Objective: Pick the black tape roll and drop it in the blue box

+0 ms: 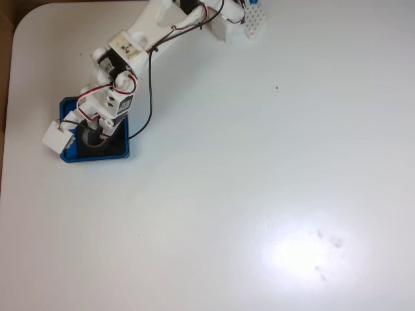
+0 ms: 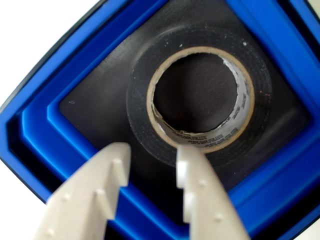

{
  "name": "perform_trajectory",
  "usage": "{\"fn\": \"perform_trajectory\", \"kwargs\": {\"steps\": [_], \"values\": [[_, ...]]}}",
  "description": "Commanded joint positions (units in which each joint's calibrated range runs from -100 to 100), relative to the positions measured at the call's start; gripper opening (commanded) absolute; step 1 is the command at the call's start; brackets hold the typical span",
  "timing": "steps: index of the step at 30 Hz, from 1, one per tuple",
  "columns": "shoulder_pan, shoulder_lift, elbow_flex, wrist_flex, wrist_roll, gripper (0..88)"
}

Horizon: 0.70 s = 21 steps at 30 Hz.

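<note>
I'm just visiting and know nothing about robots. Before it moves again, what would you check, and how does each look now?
1. Tape inside the box: ok, it lies flat on the black floor.
2. Claw let go: ok, its fingers stand apart, with nothing between them.
3. Fingers clear of the tape: cannot tell; one tip overlaps its rim in the wrist view.
4. Box fully on the table: ok, though near its edge in the fixed view.
5. Wires free: ok, hanging loose beside the arm.

black tape roll [image 2: 145, 95] with grey-printed inner rim; bright-blue box [image 2: 280, 60]; white tool [image 2: 150, 155]
</note>
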Motion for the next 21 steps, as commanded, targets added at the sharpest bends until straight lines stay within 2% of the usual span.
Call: {"fn": "perform_trajectory", "kwargs": {"steps": [1, 9, 21], "values": [[0.47, -1.4, -2.82, -1.03, -0.29, 5.1], [1.06, -6.17, 0.32, -1.2, 0.06, 5.1], [0.28, -26.15, 22.51, -1.53, -0.29, 5.1]]}}
